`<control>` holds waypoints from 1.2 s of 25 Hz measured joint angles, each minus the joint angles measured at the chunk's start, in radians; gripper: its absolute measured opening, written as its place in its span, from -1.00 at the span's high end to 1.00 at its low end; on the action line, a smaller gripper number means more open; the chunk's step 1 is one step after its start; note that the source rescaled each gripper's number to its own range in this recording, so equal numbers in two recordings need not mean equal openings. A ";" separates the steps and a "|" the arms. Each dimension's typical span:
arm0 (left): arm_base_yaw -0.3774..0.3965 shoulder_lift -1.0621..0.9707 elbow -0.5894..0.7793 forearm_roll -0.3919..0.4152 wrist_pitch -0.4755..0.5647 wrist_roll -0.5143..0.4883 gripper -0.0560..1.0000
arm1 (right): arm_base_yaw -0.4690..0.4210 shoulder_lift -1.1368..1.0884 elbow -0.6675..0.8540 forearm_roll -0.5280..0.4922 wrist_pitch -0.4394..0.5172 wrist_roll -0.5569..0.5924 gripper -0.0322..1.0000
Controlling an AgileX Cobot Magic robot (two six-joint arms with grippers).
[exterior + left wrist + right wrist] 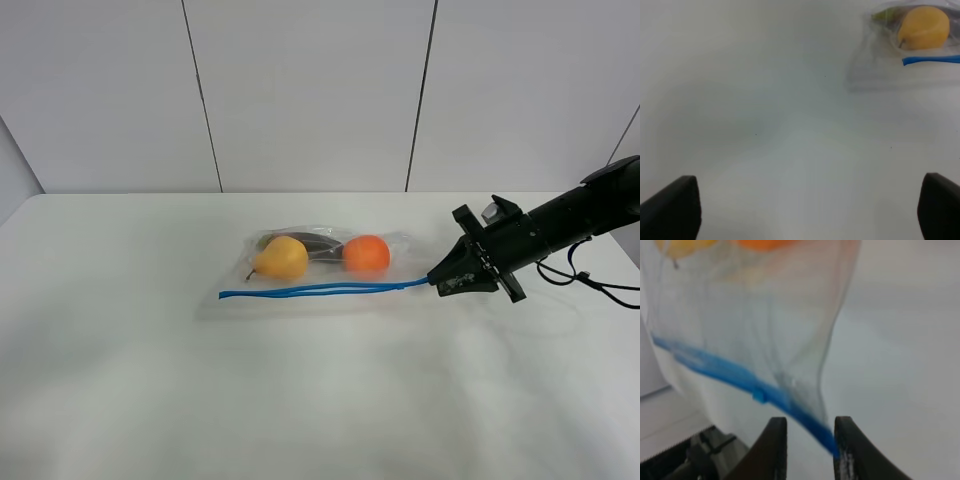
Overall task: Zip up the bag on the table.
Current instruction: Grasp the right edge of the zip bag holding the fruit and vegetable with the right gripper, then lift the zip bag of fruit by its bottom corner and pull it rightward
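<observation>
The clear bag (320,265) lies flat in the middle of the white table (300,400). A yellow pear (282,259), an orange (366,254) and a dark item (318,245) show through it. Its blue zip strip (320,290) runs along the near edge. My right gripper (437,281) is at the strip's right end. In the right wrist view it (810,445) is partly open at the strip (740,377). My left gripper (805,207) is open and empty above bare table, apart from the bag's left corner (880,75). It does not show in the exterior view.
White wall panels (310,90) stand behind the table's far edge. The right arm's cable (600,285) lies on the table at the far right. Bare tabletop stretches to the left of the bag and in front of it.
</observation>
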 joint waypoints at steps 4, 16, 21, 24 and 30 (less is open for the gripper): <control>0.000 0.000 0.000 0.000 0.000 0.000 -1.00 | 0.000 0.000 0.000 0.008 -0.019 0.001 0.36; 0.000 0.000 0.000 0.000 0.000 0.000 -1.00 | 0.000 0.000 0.000 0.048 -0.019 -0.003 0.70; 0.000 0.000 0.000 0.000 0.000 0.000 -1.00 | 0.000 0.000 0.000 0.048 -0.018 -0.003 0.91; 0.000 0.000 0.000 0.000 0.000 0.000 -1.00 | 0.000 0.000 0.000 0.049 -0.018 -0.011 0.93; 0.000 0.000 0.000 0.000 0.000 0.000 -1.00 | 0.008 0.000 0.000 0.131 0.049 -0.032 0.93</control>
